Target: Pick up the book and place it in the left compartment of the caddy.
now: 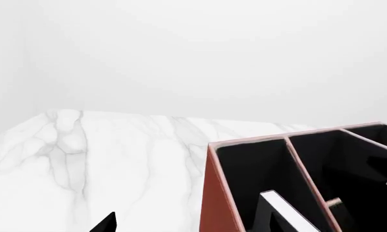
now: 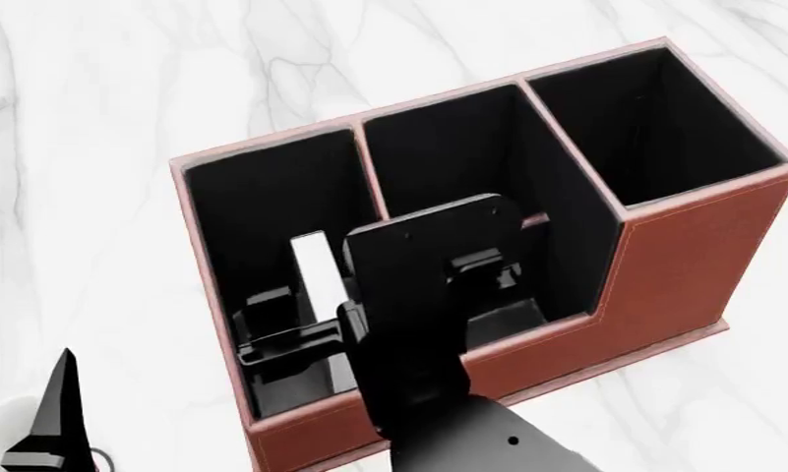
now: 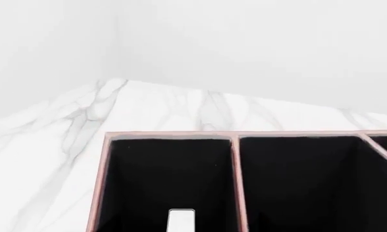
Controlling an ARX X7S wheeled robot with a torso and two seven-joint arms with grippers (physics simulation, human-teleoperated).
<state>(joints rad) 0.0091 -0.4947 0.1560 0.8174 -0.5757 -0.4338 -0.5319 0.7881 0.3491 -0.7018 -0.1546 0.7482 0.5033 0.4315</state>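
Note:
The reddish-brown caddy (image 2: pixel 683 256) stands on the marble table. The black book, white page edge up (image 2: pixel 312 270), stands on edge inside the left compartment (image 2: pixel 256 206), below its walls. My right gripper (image 2: pixel 308 329) reaches down into that compartment and is open around the book's near end. Its fingers are black against the black lining. In the right wrist view the book's edge (image 3: pixel 181 221) shows in the left compartment (image 3: pixel 167 174). My left gripper (image 1: pixel 193 227) is open and empty beside the caddy's left wall (image 1: pixel 216 203). One of its fingers (image 2: pixel 55 413) shows in the head view.
A white rounded object (image 2: pixel 0 438) sits at the near left by my left gripper. The caddy's divided middle section (image 2: pixel 453 167) and taller right section (image 2: pixel 656 118) are to the right. My right arm (image 2: pixel 433 393) covers the caddy's front middle. Marble table (image 1: pixel 116 159) lies left of the caddy.

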